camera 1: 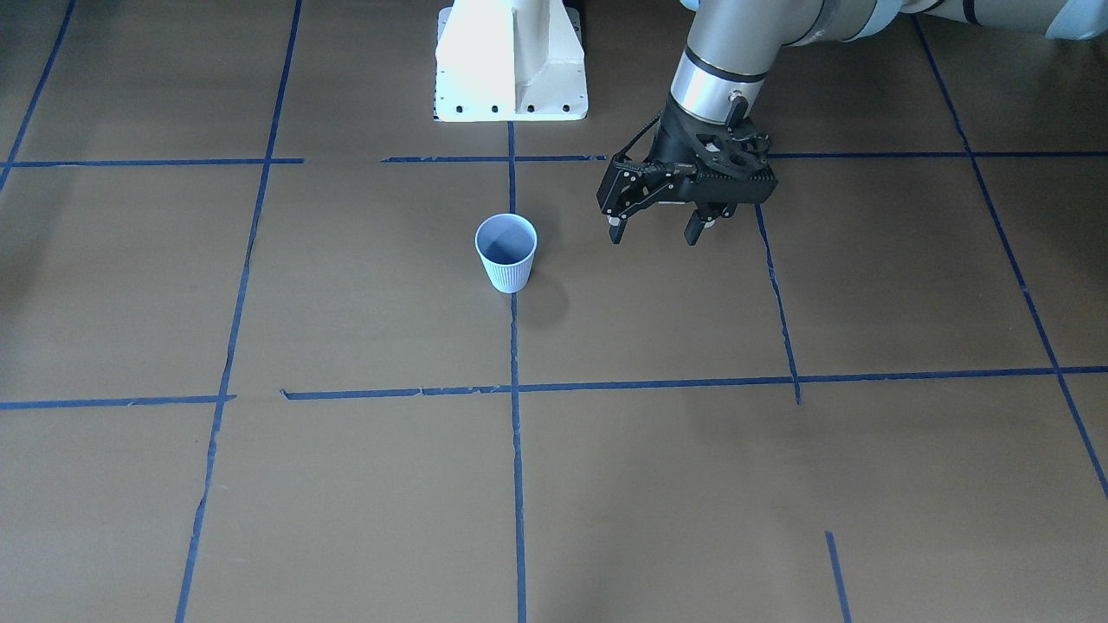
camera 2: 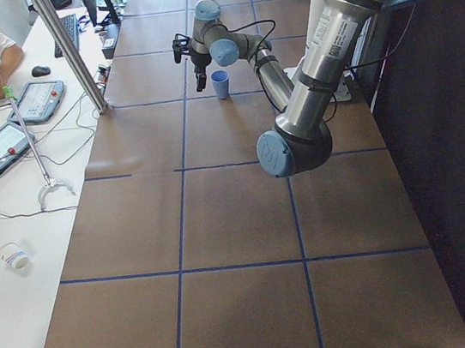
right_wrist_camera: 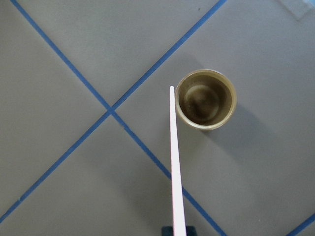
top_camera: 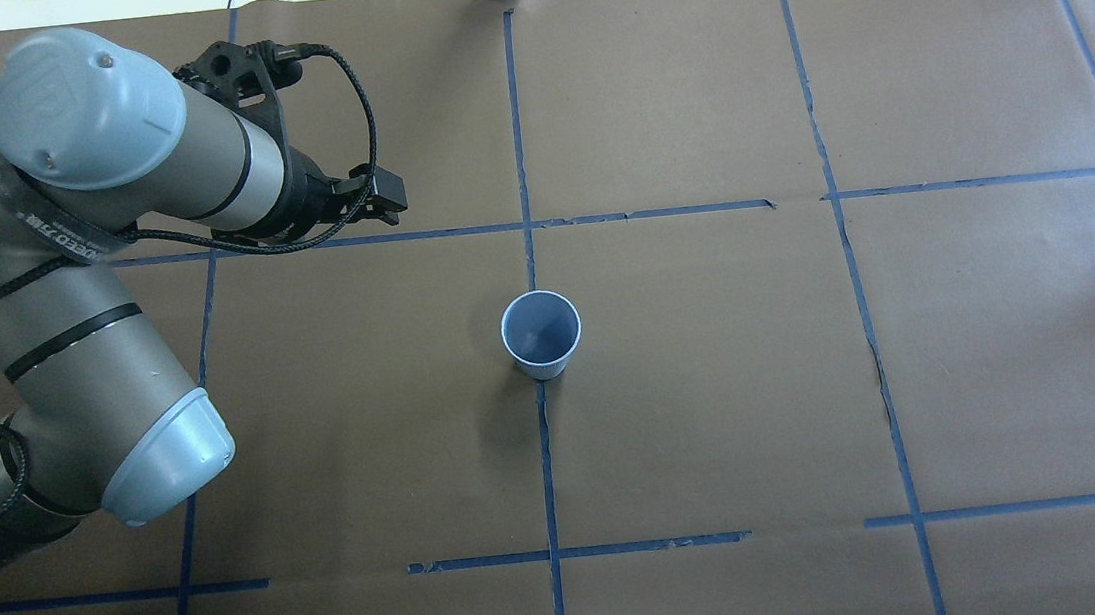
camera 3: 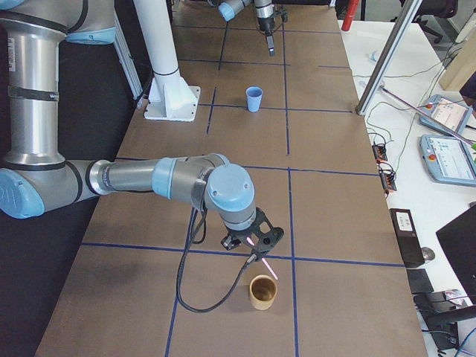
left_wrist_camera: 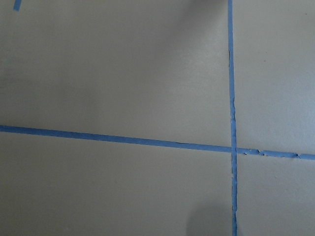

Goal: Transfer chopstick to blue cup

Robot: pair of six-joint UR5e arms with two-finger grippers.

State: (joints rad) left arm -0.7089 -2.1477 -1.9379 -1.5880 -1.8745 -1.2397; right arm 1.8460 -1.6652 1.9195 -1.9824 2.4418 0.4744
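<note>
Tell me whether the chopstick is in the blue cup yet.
No: the overhead view looks straight into the blue cup and it is empty, while the chopstick is up beside a brown cup.

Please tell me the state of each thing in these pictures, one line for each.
left gripper: open, holding nothing.
right gripper: shut on the chopstick.
chopstick: in the air, tilted, tip beside the brown cup, not inside it.
blue cup: upright, empty.
brown cup: upright, empty.

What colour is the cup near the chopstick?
Olive-brown; the cup shows best in the right wrist view.
</note>
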